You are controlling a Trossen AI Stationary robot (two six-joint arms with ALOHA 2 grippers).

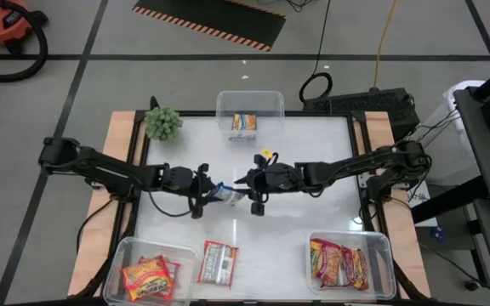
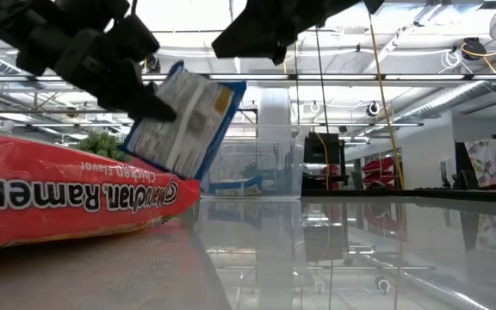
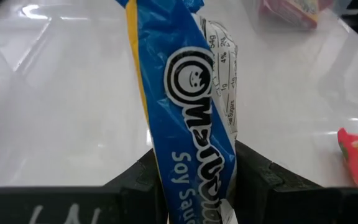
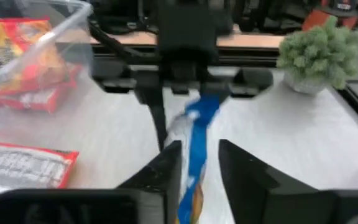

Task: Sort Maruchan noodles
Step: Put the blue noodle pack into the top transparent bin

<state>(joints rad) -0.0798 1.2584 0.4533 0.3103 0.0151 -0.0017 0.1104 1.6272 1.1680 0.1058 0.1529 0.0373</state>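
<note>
Blue packet [image 3: 194, 124] sat clamped in the left pincer [image 3: 194, 177], handed over mid-worktop; right pincer [image 4: 199, 163] stood parted around it, releasing.

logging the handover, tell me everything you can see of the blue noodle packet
The blue noodle packet is crinkly plastic, blue and white with a yellow edge, a smiley logo and "Soy Sauce" lettering, its white back printed with nutrition facts. It hangs tilted above mid-table, pinched in the left pincer. The right pincer straddles its other end, jaws parted.

Open white tabletop [image 1: 313, 221] between clear plastic corner tubs [image 1: 350, 265]; mid-table blocked by both dark arms meeting over blue-and-white crinkly packet [image 1: 226, 194].
</note>
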